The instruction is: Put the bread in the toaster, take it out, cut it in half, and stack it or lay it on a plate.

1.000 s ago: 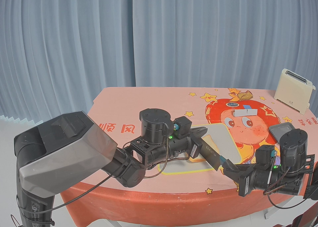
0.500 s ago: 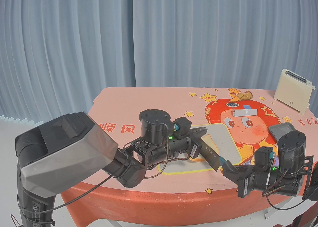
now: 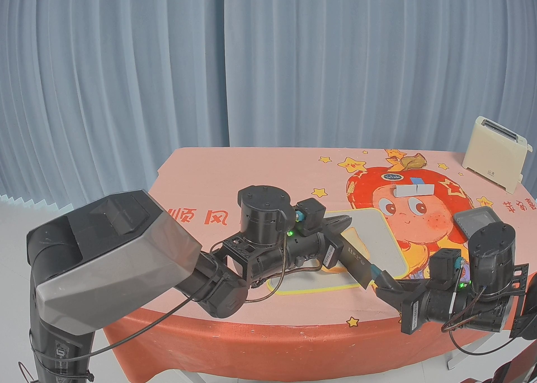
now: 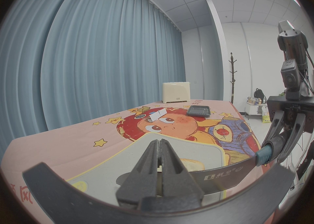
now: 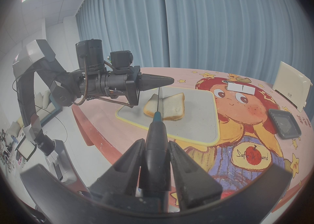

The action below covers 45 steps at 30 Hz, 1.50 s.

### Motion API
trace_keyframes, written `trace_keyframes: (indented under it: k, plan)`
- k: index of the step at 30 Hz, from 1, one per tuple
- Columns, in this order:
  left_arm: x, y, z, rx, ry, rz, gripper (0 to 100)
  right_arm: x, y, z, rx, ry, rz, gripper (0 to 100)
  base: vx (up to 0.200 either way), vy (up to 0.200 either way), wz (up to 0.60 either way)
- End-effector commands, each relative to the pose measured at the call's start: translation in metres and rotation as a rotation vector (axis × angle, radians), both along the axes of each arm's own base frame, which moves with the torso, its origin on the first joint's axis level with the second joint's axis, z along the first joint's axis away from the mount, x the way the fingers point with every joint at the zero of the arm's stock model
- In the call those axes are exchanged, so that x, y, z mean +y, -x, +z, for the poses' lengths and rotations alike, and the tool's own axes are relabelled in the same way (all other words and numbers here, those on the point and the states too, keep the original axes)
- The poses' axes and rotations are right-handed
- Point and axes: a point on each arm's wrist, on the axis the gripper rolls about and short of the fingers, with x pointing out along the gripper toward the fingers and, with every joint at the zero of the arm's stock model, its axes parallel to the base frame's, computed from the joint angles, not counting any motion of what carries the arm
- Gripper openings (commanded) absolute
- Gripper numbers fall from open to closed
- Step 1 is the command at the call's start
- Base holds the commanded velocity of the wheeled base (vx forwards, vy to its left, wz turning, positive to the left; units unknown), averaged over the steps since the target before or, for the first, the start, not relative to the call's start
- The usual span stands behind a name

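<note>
Right gripper [image 5: 156, 144] low, knife [image 3: 357, 262] over bread [image 5: 171, 106]

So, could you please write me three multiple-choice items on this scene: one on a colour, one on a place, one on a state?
1. What colour is the toaster? A red; B black; C cream.
2. Where does the bread lie? A in the toaster; B on the cutting board; C on the floor.
3. How is the right end effector? A shut on the knife; B shut on bread; C open, empty.
Answers: C, its casing is cream; B, the slice rests on the board; A, it clamps the knife handle.
</note>
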Motion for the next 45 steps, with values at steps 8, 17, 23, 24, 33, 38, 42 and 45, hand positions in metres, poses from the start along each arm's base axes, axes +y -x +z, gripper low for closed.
trace_keyframes:
  k: [8, 17, 23, 24, 33, 38, 42, 45]
  plan:
    - [-0.001, 0.0, -0.018, 0.031, -0.03, -0.002, 0, 0.0, -0.002, 0.004, -0.01, -0.012, -0.004, 0, 0.0, 0.0, 0.0]
    - [-0.001, -0.001, -0.004, -0.002, 0.003, -0.002, 0, 0.0, -0.001, -0.004, 0.016, 0.014, -0.003, 0, 0.0, 0.0, 0.0]
    - [0.0, 0.001, 0.0, -0.006, 0.006, -0.002, 0, 0.001, -0.003, 0.002, -0.013, -0.014, -0.003, 0, 0.0, 0.0, 0.0]
    - [0.0, 0.001, -0.002, -0.004, 0.002, -0.002, 0, 0.002, -0.003, 0.005, -0.022, -0.022, -0.002, 0, 0.0, 0.0, 0.0]
    - [0.0, -0.001, -0.012, 0.009, -0.009, 0.001, 0, 0.002, -0.003, 0.006, -0.023, -0.025, -0.003, 0, 0.0, 0.0, 0.0]
    - [0.002, -0.001, 0.002, -0.02, 0.017, 0.003, 0, 0.001, -0.002, 0.003, -0.009, -0.011, 0.001, 0, 0.0, 0.0, 0.0]
    - [0.003, 0.001, 0.02, -0.048, 0.044, 0.001, 0, 0.001, -0.002, 0.005, -0.017, -0.018, 0.001, 0, 0.0, 0.0, 0.0]
    - [0.003, 0.002, 0.024, -0.054, 0.051, 0.001, 0, 0.001, -0.002, 0.008, -0.031, -0.031, 0.001, 0, 0.0, 0.0, 0.0]
